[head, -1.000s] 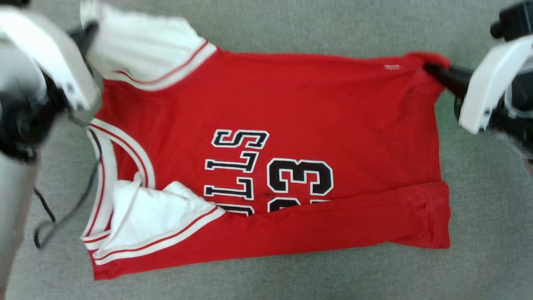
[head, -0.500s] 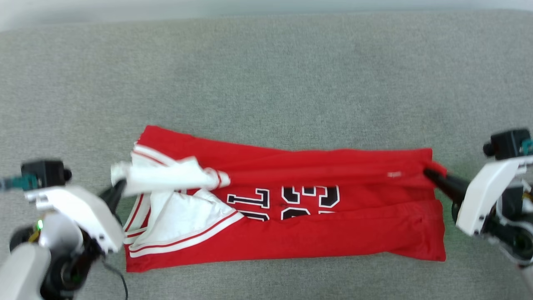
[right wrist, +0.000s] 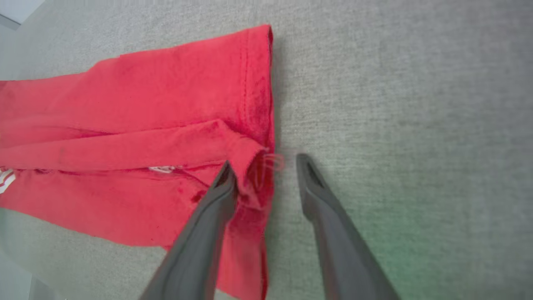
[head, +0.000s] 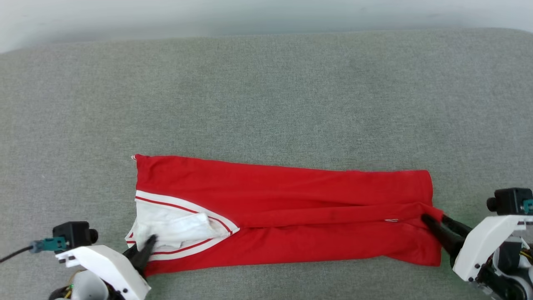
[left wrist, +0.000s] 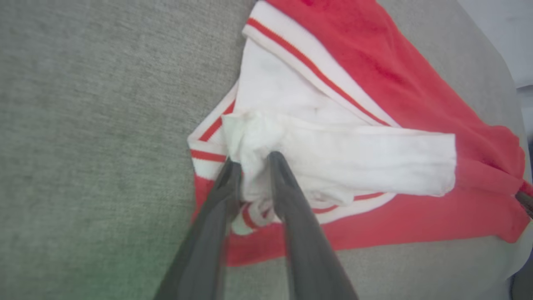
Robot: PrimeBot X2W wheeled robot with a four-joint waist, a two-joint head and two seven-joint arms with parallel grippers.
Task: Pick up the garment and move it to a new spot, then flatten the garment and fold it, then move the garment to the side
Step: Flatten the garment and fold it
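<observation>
The garment point(head: 291, 200) is a red shirt lying on the grey surface as a long narrow strip, its lettering hidden. The white sleeve point(left wrist: 341, 154) and striped trim lie at its left end. My left gripper point(head: 143, 248) rests at that end. In the left wrist view its fingers point(left wrist: 253, 160) stand a little apart with a bunch of white sleeve between them. My right gripper point(head: 433, 217) is at the strip's right end and open. In the right wrist view point(right wrist: 264, 162) the folded red hem corner point(right wrist: 254, 166) lies loose against one finger.
The grey fabric surface point(head: 266, 96) stretches wide behind and beside the shirt, up to a pale edge point(head: 125, 21) at the back. A black cable point(head: 14, 253) trails from my left wrist at the lower left.
The head camera has shifted. Both grippers carried the shirt's far edge over toward me and down, folding it into a narrow strip and hiding the lettering. Both sets of fingers have parted.
</observation>
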